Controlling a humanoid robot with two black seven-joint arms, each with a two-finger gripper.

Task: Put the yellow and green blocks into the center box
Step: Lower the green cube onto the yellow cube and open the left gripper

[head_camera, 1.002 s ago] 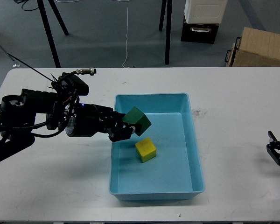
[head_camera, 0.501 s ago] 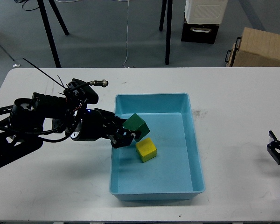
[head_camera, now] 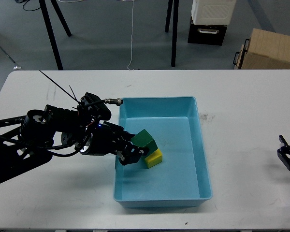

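My left gripper (head_camera: 137, 149) reaches over the left wall of the light blue box (head_camera: 203, 159) and is shut on the green block (head_camera: 146, 140). It holds the block low inside the box, right against the yellow block (head_camera: 153, 157), which lies on the box floor. The green block partly covers the yellow one; I cannot tell whether it rests on it. My right gripper (head_camera: 289, 155) sits far off at the right edge of the white table (head_camera: 251, 106), with its fingers apart and nothing between them.
The left arm's black body and cables (head_camera: 63, 130) lie across the table left of the box. Beyond the table's far edge are stand legs (head_camera: 173, 34), a black and white case (head_camera: 209, 21) and a wooden cabinet (head_camera: 268, 48) on the floor.
My left gripper has moved forward and down into the box with the green block, from above the left wall to beside the yellow block. The right gripper has not moved.
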